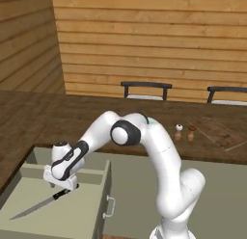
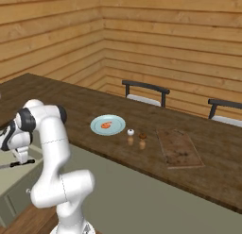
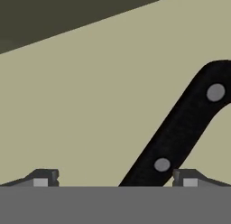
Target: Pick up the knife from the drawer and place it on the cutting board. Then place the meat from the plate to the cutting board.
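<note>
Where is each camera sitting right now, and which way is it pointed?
Left base view: behind-left of the arm, facing forward and down at the open drawer, knife, gripper.
Right base view: behind-right, over the table with plate, meat, cutting board.
Hand view: on the hand, facing the knife handle between open fingertips.
Shared: both base views show the arm and cutting board.

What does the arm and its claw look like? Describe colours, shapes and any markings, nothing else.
The arm is glossy white, built of thick rounded tubular links with dark grey-black joint caps and bands. No cables or printed markings show. The claw has a white blocky body with black trim and two small dark fingertips with pale grey pads.
</note>
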Available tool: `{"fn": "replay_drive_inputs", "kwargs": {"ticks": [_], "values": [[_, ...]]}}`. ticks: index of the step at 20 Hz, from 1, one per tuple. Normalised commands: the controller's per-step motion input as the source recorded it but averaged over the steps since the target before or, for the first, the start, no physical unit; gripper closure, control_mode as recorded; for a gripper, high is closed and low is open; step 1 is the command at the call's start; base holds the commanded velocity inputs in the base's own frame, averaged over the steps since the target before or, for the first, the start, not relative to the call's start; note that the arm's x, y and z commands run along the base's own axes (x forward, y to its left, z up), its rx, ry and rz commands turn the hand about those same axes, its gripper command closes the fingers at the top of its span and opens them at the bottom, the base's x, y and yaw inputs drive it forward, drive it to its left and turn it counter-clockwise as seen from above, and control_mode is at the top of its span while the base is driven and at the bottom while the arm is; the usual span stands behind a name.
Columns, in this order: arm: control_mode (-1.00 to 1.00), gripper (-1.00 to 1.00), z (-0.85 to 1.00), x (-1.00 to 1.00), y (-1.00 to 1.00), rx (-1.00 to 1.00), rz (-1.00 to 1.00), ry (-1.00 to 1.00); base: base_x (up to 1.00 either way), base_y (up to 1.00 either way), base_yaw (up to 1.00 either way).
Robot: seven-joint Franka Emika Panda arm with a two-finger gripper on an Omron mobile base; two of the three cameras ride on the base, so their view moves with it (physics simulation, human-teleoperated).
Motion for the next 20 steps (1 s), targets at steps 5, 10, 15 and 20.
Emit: {"fn": "replay_drive_inputs", "kwargs": {"ticks": [5,10,15,20], "values": [[-1.00,-1.00,-0.28,-0.11,-0.04,0.00,-0.01,0.00,0.00,0.00,0.00],[-1.00,-1.00,0.00,-0.20,0.00,0.00,0.00,-0.01,0.00,0.00,0.00],[-1.00,-1.00,-0.17,0.04,0.00,0.00,-0.03,0.00,0.00,0.00,0.00],[-1.00,-1.00,-0.65,0.04,0.00,-0.03,-0.04,-0.01,0.00,0.00,0.00]]}}
